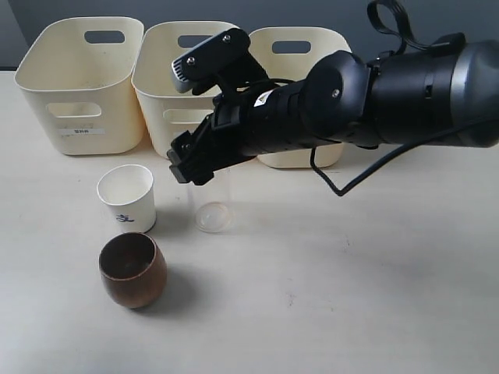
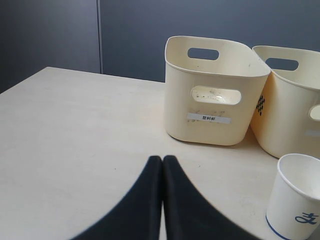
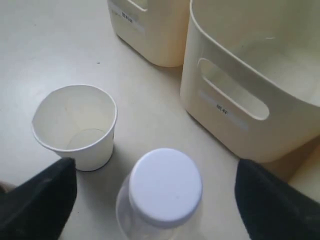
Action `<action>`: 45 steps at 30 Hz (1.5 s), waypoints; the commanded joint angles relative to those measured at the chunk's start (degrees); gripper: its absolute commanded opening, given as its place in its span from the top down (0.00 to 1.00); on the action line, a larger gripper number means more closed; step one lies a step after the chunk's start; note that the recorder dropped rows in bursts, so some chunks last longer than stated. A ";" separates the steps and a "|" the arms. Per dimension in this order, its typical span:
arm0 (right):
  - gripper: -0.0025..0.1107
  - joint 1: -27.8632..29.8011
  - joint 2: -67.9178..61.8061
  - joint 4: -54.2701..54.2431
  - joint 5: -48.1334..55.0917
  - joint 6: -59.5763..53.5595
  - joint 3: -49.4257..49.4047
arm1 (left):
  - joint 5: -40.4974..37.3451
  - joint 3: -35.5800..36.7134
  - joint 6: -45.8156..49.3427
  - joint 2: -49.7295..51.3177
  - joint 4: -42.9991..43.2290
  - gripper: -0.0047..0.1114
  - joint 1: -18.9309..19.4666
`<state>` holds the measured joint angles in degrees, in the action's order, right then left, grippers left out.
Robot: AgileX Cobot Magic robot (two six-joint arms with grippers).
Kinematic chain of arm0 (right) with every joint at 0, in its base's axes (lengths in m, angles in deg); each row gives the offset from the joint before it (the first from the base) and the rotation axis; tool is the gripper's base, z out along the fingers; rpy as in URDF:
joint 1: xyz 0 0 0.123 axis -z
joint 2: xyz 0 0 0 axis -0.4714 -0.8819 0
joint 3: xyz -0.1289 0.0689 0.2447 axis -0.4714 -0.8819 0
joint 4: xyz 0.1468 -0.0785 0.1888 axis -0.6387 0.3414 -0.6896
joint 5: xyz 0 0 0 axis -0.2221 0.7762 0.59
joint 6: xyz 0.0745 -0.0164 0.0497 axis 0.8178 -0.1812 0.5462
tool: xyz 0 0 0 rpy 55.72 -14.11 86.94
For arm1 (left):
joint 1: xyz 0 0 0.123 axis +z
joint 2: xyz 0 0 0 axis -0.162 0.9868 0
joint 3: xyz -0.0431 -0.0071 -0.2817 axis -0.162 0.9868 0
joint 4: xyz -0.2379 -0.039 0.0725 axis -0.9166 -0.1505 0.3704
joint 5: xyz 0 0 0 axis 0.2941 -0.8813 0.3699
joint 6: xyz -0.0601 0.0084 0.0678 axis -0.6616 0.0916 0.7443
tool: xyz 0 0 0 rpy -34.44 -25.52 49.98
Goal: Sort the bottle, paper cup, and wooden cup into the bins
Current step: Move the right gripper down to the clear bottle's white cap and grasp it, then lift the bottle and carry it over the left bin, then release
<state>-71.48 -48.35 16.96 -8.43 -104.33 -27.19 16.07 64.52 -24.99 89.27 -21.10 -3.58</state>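
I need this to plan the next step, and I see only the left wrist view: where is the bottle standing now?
Observer: The bottle stands upright on the table, right of the paper cup in the exterior view.
Operator: Is it gripped already?
Observer: No. The right claw is open, with its fingers on either side of the white cap, not touching it.
Operator: And the third item?
Observer: The wooden cup stands upright, nearer the exterior camera than the paper cup.

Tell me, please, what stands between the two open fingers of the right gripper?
The bottle stands there, white cap up, fingers apart on either side. The right wrist view shows this best.
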 commanded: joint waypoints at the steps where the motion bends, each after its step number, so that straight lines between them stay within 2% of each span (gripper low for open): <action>1: 0.26 -0.09 0.00 -0.21 -0.66 -0.20 0.32 | 0.43 -0.23 -0.08 -0.29 0.06 0.96 -0.20; 11: 0.27 -0.09 -2.77 -0.59 -3.53 -0.20 0.32 | 0.43 -0.23 -0.08 -0.29 0.06 0.96 -0.20; 16: 0.35 -0.09 -4.70 -0.59 -3.11 -0.20 0.32 | 0.43 -0.23 -0.08 -0.29 0.06 0.96 -0.20; 19: 0.56 -0.09 -4.59 -0.44 -3.11 -0.20 0.32 | 0.43 -0.23 -0.08 -0.29 0.06 0.96 -0.20; 20: 0.73 -0.09 -4.39 -0.44 -3.11 -0.20 0.32 | 0.43 -0.23 -0.08 -0.29 0.06 0.96 -0.20; 22: 0.98 -0.09 -4.19 -0.44 -3.55 -0.20 0.32 | 0.43 -0.23 -0.08 -0.29 0.06 0.96 -0.20; 24: 0.95 -0.09 -3.91 -0.44 -4.34 -0.20 0.32 | 0.43 -0.23 -0.08 -0.29 0.06 0.96 -0.20; 34: 0.99 -0.51 -0.67 -0.29 -5.52 -0.20 0.32 | 0.43 -0.23 -0.08 -0.29 0.06 0.96 -0.20; 39: 0.99 -3.84 3.16 0.24 -10.17 -0.67 0.56 | 0.43 -0.23 -0.08 -0.29 0.06 0.96 -0.20; 45: 0.99 -8.33 4.63 0.24 -9.76 -2.21 8.03 | 0.43 -0.23 -0.08 -0.29 0.06 0.96 -0.20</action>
<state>-78.42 -44.47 16.80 -17.48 -105.88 -22.85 16.07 64.52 -24.99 89.27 -21.10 -3.58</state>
